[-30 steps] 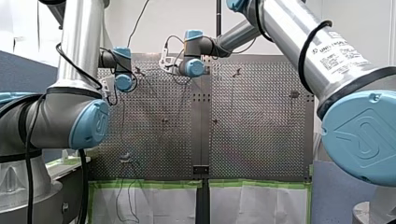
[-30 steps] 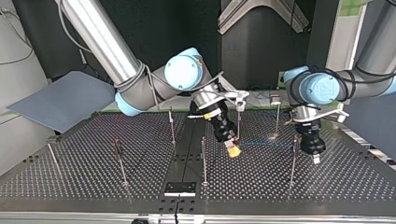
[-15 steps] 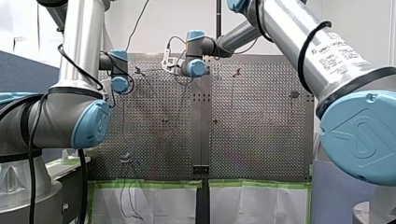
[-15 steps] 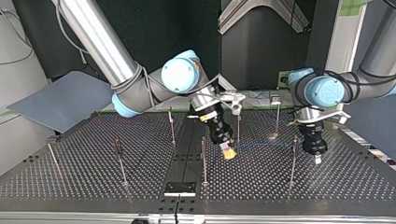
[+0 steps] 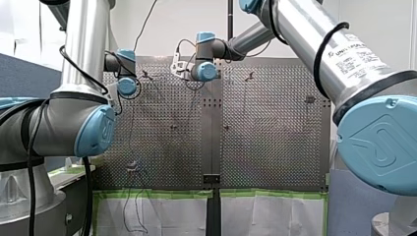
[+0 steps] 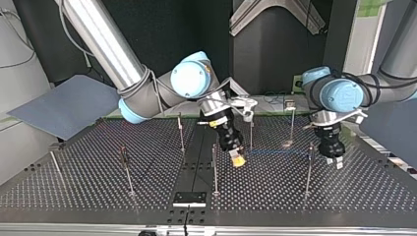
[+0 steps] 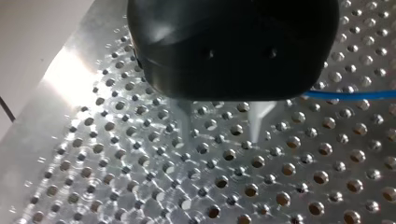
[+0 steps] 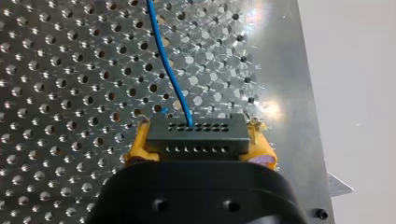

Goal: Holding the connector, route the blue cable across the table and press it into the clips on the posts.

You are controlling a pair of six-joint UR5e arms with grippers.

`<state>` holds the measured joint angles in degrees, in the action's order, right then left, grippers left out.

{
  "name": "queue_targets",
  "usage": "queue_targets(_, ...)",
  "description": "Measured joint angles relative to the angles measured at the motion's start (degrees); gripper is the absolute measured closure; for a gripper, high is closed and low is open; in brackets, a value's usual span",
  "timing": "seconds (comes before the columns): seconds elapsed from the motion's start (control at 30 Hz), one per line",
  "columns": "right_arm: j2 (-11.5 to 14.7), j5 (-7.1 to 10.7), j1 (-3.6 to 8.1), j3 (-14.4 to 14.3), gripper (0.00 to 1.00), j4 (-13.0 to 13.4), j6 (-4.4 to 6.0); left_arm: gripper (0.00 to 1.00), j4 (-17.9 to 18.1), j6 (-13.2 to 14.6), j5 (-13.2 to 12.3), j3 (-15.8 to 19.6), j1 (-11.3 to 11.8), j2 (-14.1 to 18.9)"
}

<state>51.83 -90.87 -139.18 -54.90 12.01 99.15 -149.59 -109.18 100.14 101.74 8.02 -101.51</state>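
Note:
In the right wrist view my right gripper (image 8: 198,150) has its yellow pads (image 8: 140,145) shut on a dark multi-pin connector (image 8: 196,133). The blue cable (image 8: 169,70) leaves the connector and runs ahead over the perforated plate. In the top view that gripper (image 6: 238,160) hangs low near the middle. The cable (image 6: 275,152) stretches level from it to a post (image 6: 308,169) at the right. My left gripper (image 6: 336,161) stands just right of that post. The left wrist view shows it (image 7: 220,137) open and empty, with the cable (image 7: 348,94) passing beside it.
Several thin posts stand on the perforated table (image 6: 88,196): one (image 6: 214,169) just left of the connector, others (image 6: 251,133) (image 6: 292,123) behind the cable, and more (image 6: 127,169) at the top view's left. A black plate (image 6: 189,198) sits at the near edge.
My left gripper has opened and lifted a little beside the right post. My right gripper has carried the connector slightly toward the top view's left, drawing the cable straighter.

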Motion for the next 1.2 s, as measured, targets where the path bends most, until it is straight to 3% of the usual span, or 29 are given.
queue_targets(0.4, 0.05, -1.06, -0.08, 0.0, 1.0, -1.23, -0.86, 0.0, -6.97, -0.53, -0.32, 0.15, -2.29, 2.15)
queue_targets(0.63, 0.03, -1.15, -0.14, 0.0, 1.0, -1.7, -0.97, 0.0, -10.8, -0.38, -0.63, 2.22, -3.79, 5.31)
queue_targets(0.9, 0.02, -1.16, -0.26, 0.0, 1.0, -2.06, -1.01, 0.0, -15.71, -0.42, 0.27, 4.19, -3.93, 7.96)
queue_targets(1.2, 0.01, -1.19, -0.33, -0.01, 1.0, -2.18, -0.96, 0.0, -20.06, -0.84, -0.39, 6.5, -3.94, 11.94)
